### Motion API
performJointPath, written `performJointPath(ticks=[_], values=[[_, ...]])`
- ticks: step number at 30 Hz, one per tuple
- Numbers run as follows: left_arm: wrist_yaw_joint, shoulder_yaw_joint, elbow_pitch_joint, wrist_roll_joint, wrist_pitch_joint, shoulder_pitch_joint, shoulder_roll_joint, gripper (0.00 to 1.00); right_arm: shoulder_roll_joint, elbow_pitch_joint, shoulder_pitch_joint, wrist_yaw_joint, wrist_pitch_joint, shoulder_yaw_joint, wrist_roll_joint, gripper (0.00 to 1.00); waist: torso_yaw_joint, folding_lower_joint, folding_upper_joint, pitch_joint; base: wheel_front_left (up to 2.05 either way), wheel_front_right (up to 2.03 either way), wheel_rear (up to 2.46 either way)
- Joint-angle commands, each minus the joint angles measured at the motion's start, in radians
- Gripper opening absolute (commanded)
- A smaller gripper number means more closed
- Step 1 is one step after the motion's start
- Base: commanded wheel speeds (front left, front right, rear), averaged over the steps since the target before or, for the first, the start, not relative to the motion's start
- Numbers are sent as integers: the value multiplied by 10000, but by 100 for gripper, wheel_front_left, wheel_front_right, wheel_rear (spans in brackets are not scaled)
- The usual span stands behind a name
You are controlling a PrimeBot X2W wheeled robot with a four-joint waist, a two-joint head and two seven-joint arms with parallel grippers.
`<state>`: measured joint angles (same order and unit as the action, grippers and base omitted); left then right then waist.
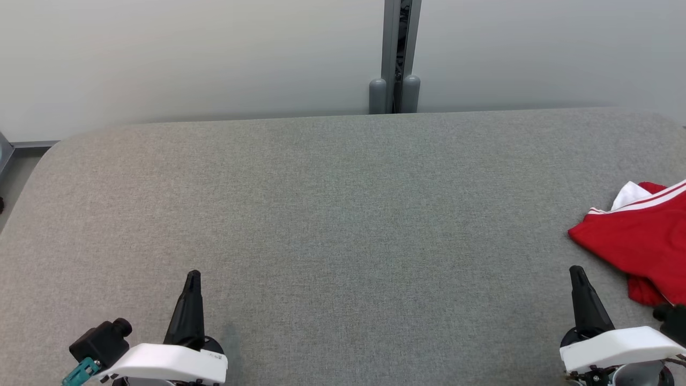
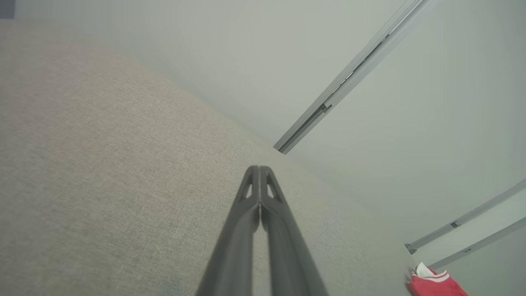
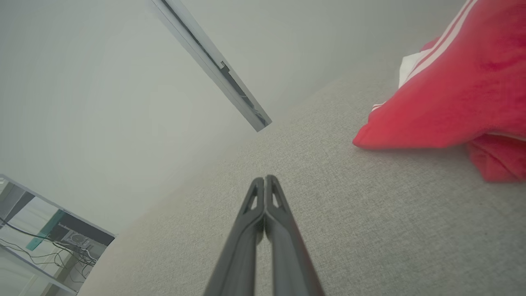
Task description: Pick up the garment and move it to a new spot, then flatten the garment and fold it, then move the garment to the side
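Head view looks down on a wide desk [image 1: 343, 214] covered in grey woven fabric, with a pale wall behind it and a grey metal post [image 1: 395, 53] standing at its far edge. A crumpled red fabric garment with white stripes [image 1: 638, 236] lies on the desk at the far right, partly cut off by the picture's edge; a white patch shows at its far end.

The left claw [image 1: 193, 274] sits at the lower left above bare desk. Its two long dark fingers are pressed together into one point, with nothing between them. The right claw [image 1: 576, 269] sits at the lower right, likewise pressed together and pinching nothing. Its tip is near the garment's left edge but apart from it.

Right wrist view has the garment ahead and to the right of the closed fingers, bunched with one fold lying over another. Left wrist view has it small and well apart from that claw, at the desk's edge.
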<state>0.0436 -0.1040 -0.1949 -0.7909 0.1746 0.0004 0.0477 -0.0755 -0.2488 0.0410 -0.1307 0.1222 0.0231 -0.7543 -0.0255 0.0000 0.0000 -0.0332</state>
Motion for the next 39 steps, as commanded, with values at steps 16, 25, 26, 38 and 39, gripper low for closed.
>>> performJointPath(ticks=[16, 25, 26, 38, 39], values=[[261, 77, -148, -2125, -413, -646, 92, 0, -240, 263, 75, 0, -616, -512, -2373, 0, 43, 0, 0, 53, 0, 0, 0], [364, 104, -246, -3128, -604, -803, 103, 0, -300, 315, 63, 0, -918, -751, -3465, 0, 67, 0, 0, 83, 0, 0, 0], [378, 106, -257, -3229, -626, -823, 104, 0, -305, 320, 62, 0, -950, -776, -3582, 0, 70, 0, 0, 87, 0, 0, 0], [491, 142, -387, -4423, -864, -1004, 113, 0, -366, 379, 49, -1, -1330, -1075, -4884, 0, 103, 0, 0, 127, 0, 0, 0], [493, 146, -400, -4501, -880, -1021, 113, 0, -370, 382, 49, 0, -1353, -1097, -4984, 0, 106, 0, 0, 131, 0, 0, 0]])
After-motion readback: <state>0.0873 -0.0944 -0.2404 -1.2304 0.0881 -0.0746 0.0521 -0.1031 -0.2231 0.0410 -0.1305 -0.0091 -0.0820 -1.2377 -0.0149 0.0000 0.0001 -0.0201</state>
